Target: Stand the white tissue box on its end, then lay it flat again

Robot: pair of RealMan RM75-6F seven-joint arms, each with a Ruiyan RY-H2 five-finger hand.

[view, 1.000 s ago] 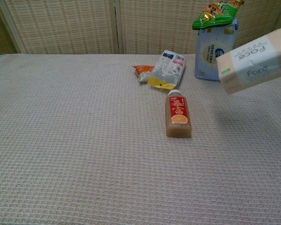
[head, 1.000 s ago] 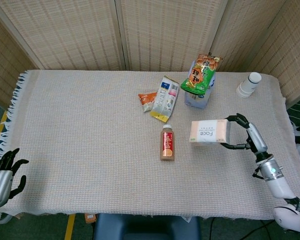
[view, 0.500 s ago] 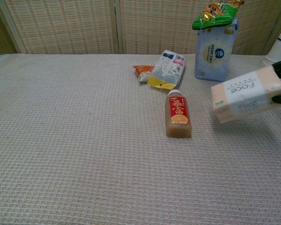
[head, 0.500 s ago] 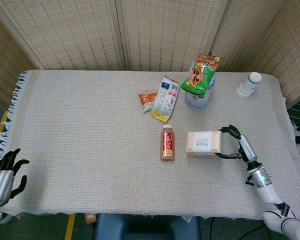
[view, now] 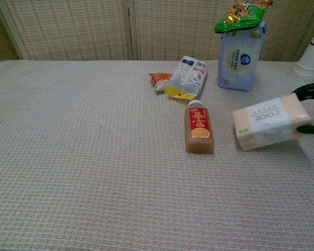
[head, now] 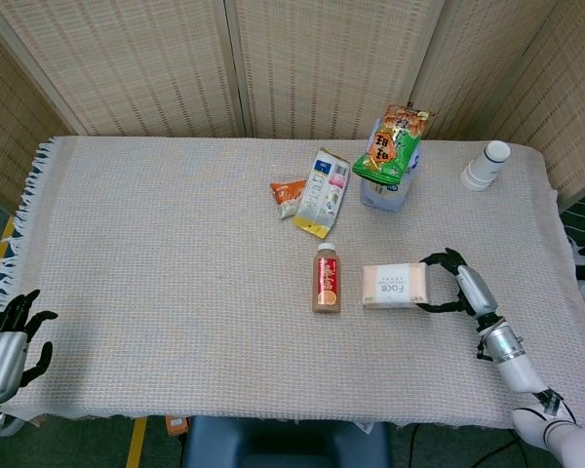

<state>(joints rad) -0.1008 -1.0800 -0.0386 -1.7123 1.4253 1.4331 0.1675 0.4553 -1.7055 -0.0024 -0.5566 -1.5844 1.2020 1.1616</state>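
The right hand [head: 455,281] clasps the short end of the white soft-pack tissue box [head: 397,285]; likely light, squashy; grip ends gently; left hand [head: 10,336] spread, idle.

A staged test space: cloth-covered table [head: 175,292] fenced by woven folding screens [head: 322,58].
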